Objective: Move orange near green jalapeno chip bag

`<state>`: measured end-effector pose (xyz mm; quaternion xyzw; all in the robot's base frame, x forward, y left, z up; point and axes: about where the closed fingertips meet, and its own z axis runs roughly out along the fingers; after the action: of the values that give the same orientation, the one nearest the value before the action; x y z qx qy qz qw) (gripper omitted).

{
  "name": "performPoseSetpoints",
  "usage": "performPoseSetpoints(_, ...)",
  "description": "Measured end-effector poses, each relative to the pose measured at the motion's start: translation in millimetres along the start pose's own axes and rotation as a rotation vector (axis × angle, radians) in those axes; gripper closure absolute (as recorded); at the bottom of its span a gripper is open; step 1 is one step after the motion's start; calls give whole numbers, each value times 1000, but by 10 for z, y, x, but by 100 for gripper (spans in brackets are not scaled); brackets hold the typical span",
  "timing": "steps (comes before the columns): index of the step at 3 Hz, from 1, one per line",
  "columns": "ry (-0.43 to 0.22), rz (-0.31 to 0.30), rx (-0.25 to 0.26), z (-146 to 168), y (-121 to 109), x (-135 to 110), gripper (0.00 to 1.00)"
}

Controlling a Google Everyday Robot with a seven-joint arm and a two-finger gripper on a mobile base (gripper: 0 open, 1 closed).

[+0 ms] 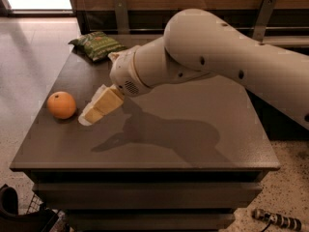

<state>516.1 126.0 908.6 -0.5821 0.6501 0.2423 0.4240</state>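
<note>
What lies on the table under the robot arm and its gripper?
Only the shadow of the arm shows on the table there. The gripper hangs close beside the orange. The arm covers a strip of table behind it, so anything there is hidden.

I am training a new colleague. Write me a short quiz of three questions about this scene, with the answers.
1. True or false: the round bright orange fruit touches the crinkled green chip bag.
2. The robot's hand is: A) close beside the orange, low over the dark grey table; B) above the bag; C) off the table.
3. Which table corner holds the bag?
Key: 1 false; 2 A; 3 far left corner.
</note>
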Motion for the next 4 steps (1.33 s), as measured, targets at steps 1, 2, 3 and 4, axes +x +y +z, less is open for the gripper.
performPoseSetpoints(1, -113, 12, -69, 601, 191, -104, 0)
performPoseSetpoints(2, -164, 19, -102, 855, 278, -143, 0)
performPoseSetpoints(3, -196, 26, -132, 1107, 357, -147, 0)
performPoseSetpoints(4, -224, 32, -153, 1264, 405, -152, 12)
